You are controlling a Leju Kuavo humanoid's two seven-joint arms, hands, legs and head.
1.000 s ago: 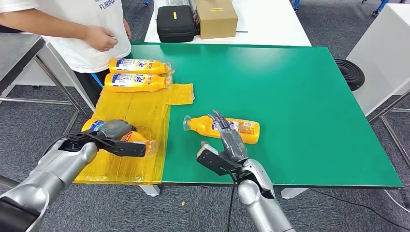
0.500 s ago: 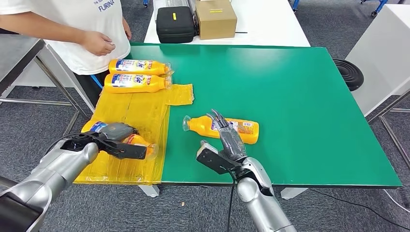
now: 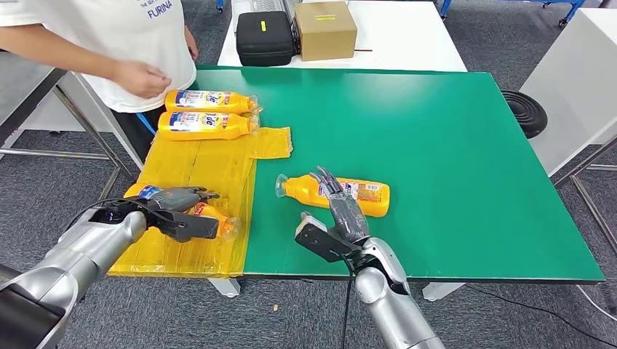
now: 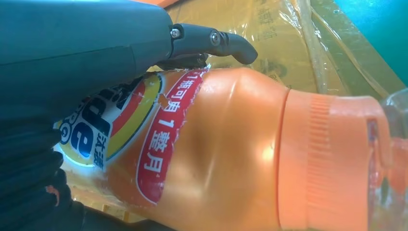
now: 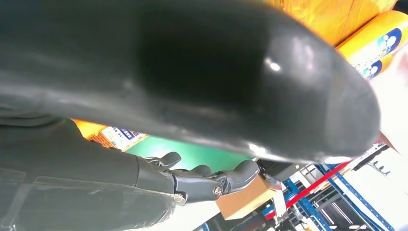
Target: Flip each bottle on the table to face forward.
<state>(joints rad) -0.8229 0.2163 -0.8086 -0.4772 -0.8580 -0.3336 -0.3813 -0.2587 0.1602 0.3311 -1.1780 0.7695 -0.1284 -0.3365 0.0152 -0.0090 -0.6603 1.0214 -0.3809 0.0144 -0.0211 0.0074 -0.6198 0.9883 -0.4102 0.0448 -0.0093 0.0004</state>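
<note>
Right now the near-left bottle (image 3: 207,211) lies on its side on the yellow plastic sheet (image 3: 211,163), cap toward the green table (image 3: 451,145), with the left hand (image 3: 178,207) open over its body and the label partly showing in the wrist view. To roll it well, I'd grasp it mid-body and turn slowly so the film doesn't bunch. The right hand (image 3: 338,211) holds nothing, its spread fingers hovering above the middle bottle (image 3: 367,196). Two more bottles (image 3: 207,113) lie near the person (image 3: 138,43).
</note>
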